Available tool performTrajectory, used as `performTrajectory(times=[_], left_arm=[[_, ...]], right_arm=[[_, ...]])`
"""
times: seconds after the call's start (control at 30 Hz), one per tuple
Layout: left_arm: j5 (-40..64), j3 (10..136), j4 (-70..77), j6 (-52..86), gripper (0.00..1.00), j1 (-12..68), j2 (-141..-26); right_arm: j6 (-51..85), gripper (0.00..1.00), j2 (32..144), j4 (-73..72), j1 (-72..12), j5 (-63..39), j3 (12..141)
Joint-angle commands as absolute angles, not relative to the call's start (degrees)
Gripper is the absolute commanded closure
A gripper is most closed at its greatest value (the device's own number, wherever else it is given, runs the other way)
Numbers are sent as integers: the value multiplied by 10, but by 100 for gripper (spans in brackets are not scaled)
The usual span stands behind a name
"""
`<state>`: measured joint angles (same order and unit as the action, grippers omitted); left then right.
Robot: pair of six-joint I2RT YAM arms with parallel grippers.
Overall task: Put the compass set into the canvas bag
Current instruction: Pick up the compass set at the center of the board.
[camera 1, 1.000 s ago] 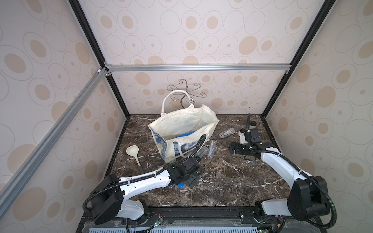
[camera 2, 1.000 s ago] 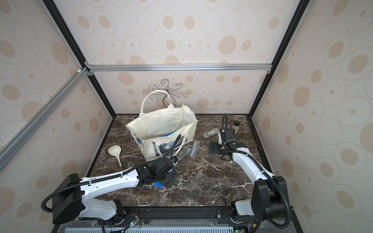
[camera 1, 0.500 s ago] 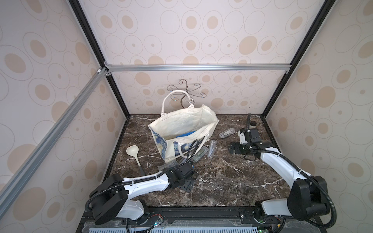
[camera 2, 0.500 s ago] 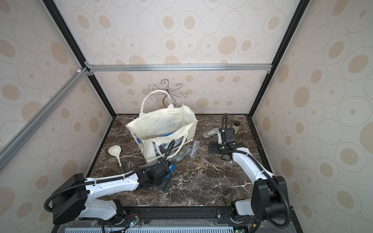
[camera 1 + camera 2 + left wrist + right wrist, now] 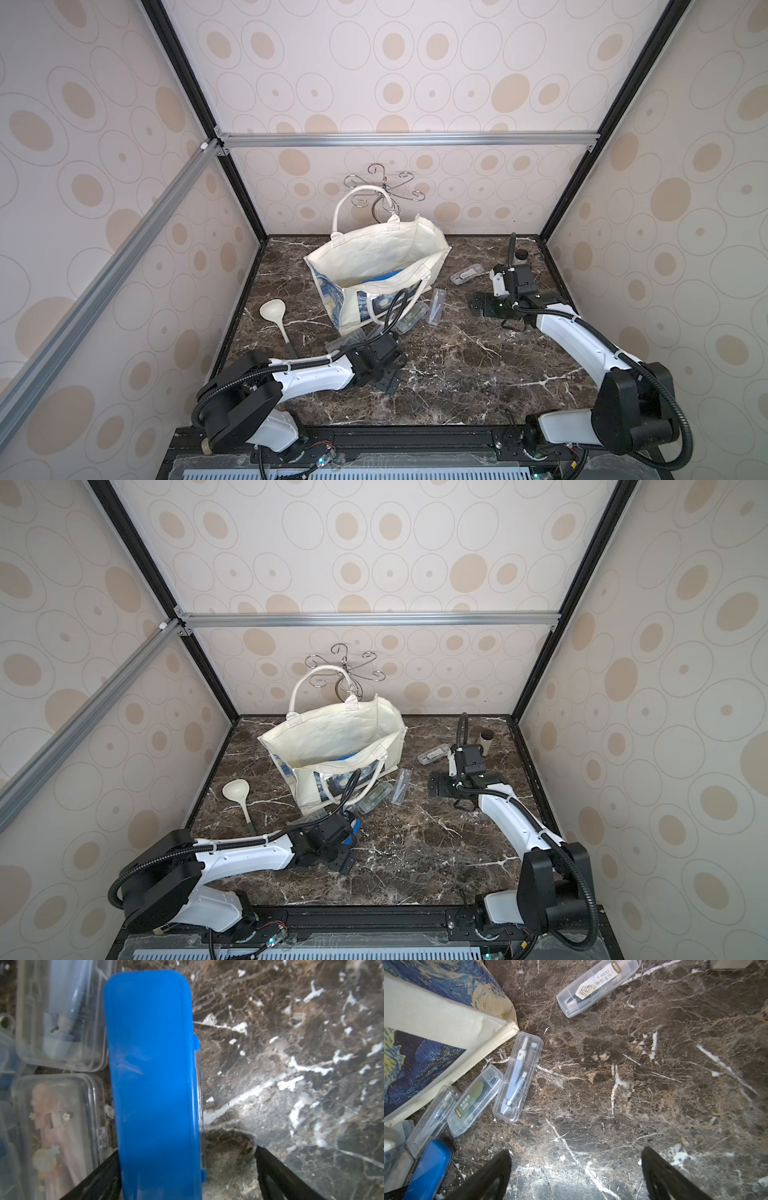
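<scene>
The canvas bag (image 5: 374,257) (image 5: 328,737) stands open-mouthed at mid-table, its starry print facing the front. A blue compass set case (image 5: 153,1076) (image 5: 354,827) (image 5: 428,1167) lies flat on the marble in front of it. My left gripper (image 5: 187,1151) (image 5: 386,374) is low over this case and open. The case sits against one finger, with a wide gap to the other. My right gripper (image 5: 576,1151) (image 5: 482,309) hangs open over bare marble to the right of the bag, holding nothing. Something blue (image 5: 386,276) shows inside the bag.
Several clear compass cases lie about: two beside the blue one (image 5: 60,1014) (image 5: 56,1126), others by the bag's corner (image 5: 518,1076) (image 5: 475,1101) and one further back (image 5: 598,987). A white ladle (image 5: 274,311) lies left of the bag. A wire hook stand (image 5: 380,187) is behind it.
My left arm has drawn back toward the front edge and sunk lower over the blue case, its jaws narrowing slightly. The right arm has stayed put.
</scene>
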<state>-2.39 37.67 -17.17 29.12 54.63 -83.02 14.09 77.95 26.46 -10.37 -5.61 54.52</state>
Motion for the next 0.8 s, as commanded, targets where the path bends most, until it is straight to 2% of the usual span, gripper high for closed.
performTrajectory(times=[0.0,0.3,0.47,0.77], left_arm=[[-11,398,-173,294,8,543,-865],[-37,422,-179,292,33,548,-919],[-55,436,-182,280,40,558,-935],[-81,458,-172,250,46,580,-947]], right_arm=[[143,0,774,263,-100,-54,542],[142,0,772,265,-100,-49,542],[142,0,772,266,-99,-48,542],[142,1,769,267,-100,-44,542]])
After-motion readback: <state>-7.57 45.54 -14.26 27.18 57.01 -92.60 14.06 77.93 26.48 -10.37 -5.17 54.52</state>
